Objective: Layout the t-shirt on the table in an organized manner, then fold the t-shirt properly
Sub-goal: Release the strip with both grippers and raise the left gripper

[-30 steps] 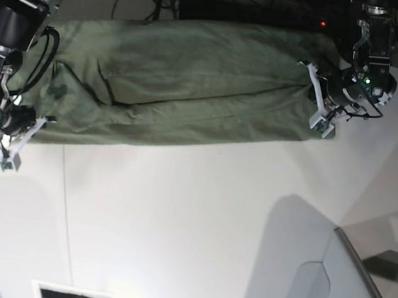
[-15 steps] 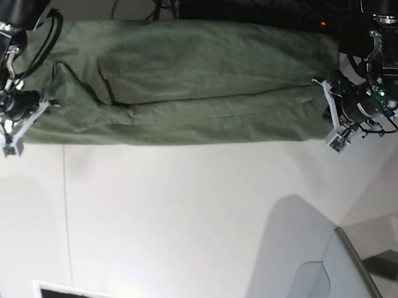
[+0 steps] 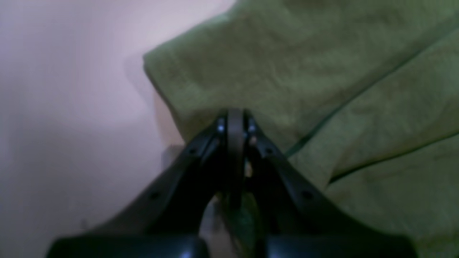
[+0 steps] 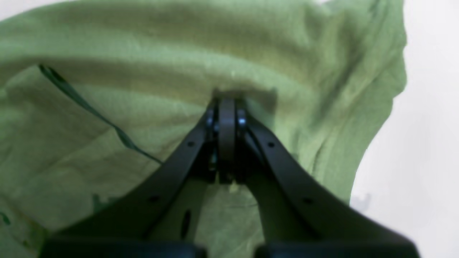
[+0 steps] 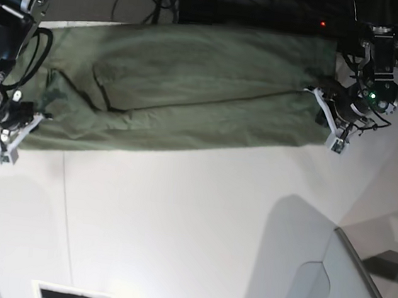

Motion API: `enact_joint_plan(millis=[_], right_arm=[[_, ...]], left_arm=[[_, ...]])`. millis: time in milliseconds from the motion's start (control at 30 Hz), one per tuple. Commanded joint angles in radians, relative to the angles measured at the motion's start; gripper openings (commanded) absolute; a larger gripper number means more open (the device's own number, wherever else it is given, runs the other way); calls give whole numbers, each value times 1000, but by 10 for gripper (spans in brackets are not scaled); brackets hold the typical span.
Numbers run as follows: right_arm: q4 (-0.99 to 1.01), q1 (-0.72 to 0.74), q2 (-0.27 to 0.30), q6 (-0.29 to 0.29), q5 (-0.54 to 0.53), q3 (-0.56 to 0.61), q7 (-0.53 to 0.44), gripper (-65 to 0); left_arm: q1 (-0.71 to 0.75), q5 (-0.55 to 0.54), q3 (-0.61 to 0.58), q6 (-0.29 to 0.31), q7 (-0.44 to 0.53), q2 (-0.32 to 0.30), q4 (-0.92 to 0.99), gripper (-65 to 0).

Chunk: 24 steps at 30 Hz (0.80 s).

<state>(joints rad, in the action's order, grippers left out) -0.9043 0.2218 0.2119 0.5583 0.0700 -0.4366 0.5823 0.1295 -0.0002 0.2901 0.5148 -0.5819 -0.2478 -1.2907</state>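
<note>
The olive-green t-shirt [image 5: 184, 90] lay stretched lengthwise across the far part of the white table [image 5: 198, 220], held at both ends. In the base view, the left gripper [image 5: 333, 124] stood at the garment's right end and the right gripper [image 5: 17, 130] at its left end.

Gripper state: both sets of jaws were closed tight. In the left wrist view, the left gripper [image 3: 235, 123] pinched the cloth near a corner of the shirt [image 3: 304, 89]. In the right wrist view, the right gripper [image 4: 226, 107] was clamped on a raised fold of the shirt [image 4: 143, 71], which rose off the table around the tips.

Change over the last second: both grippers shifted slightly, the left one making a short outward move. The near edge of the shirt ran straighter and the fabric lay flatter, though long creases remained across the middle.

Assessment: the layout step appeared to be in progress, with the arms tensioning the garment between them. Folding had not begun. The creases would likely need further smoothing first.
</note>
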Motion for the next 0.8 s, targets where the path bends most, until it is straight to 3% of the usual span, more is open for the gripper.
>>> enact_joint_plan(millis=[0,167,333,533,767], right_arm=[[17,23,22,-8,6,-3,-17,-650],[119,77,34,-14,6,-3,-71,-650],[142,97,34,-86,7,-1,-150,-650],[182,141,59,-88,7,-1,-178,-650],[-187,57,31,-80,1,-11,-172,-650]], left_arm=[[-26,12,-19,-17,-3,-12,20,-650],[-115,12,-96,-83,56,-20,136,-650],[-205,12,-102,-84,64,-12,227,-650],[-264,12,-102,-86,59,-11,228,-650],[-209,-1,-62,-86,58,-15,50,-650]])
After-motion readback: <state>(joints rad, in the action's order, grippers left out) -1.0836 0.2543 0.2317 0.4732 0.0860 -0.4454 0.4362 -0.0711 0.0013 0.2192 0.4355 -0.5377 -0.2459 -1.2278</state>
